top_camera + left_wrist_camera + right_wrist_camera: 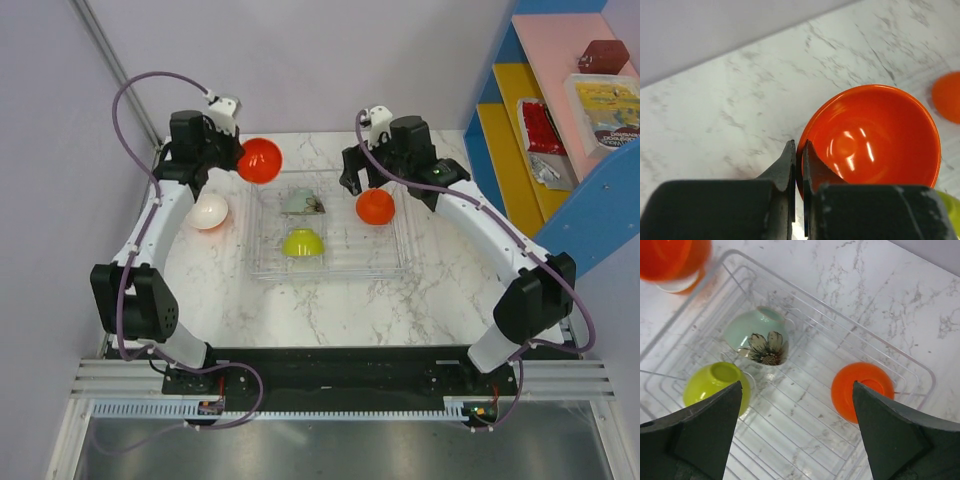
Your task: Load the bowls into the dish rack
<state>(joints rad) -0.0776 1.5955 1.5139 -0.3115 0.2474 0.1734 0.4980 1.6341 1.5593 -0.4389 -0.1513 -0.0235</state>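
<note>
From above, the left tool [238,155] is pinched shut on the rim of a red-orange bowl [259,160]. It holds the bowl clear of the bench [330,310], by the far corner of the dish rack [330,272]. Whether the bowl is over the rack or just outside it, I can't tell. A white bowl [209,211] sits on the bench behind that tool, towards its arm's base and outside the rack. The right tool [352,182] hangs spread wide and empty.

The left wrist view shows one finger inside the rim and one outside, with the glossy hollow facing back at the tool. The bowl looks hard, light and slick. I'd judge it could swing or slip in such a thin rim grip, and might chip if dropped.

In the right wrist view, the rack lies beneath the open tool. A small orange bowl [860,390] and a lime bowl [715,382] sit upside down in it, with a flowered bowl [760,337] beyond them. The rim looks like the only place to take hold of such bowls.
</note>
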